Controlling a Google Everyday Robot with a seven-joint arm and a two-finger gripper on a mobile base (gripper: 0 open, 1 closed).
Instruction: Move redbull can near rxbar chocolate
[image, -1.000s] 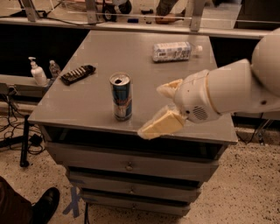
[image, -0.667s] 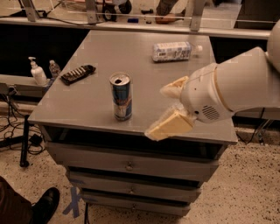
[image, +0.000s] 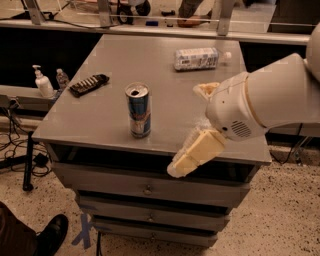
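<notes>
The redbull can (image: 138, 111) stands upright near the front middle of the grey table (image: 100, 120). It is tall, blue and silver, with a silver top. The rxbar chocolate (image: 89, 84), a flat black bar with pale marks, lies at the table's left edge, behind and left of the can. My gripper (image: 194, 125) is open and empty to the right of the can, at about can height. One pale finger (image: 205, 90) is over the table and the other (image: 194, 154) hangs past the front edge. The gripper and the can are apart.
A clear plastic bottle (image: 197, 58) with a white label lies on its side at the table's back right. Drawers (image: 145, 189) sit under the tabletop. A soap dispenser (image: 43, 84) and a small bottle stand on a ledge at left. A shoe (image: 50, 235) is at bottom left.
My arm and gripper have drifted slightly to the right, and the lower finger has dropped a little. The can, bar and bottle have not moved.
</notes>
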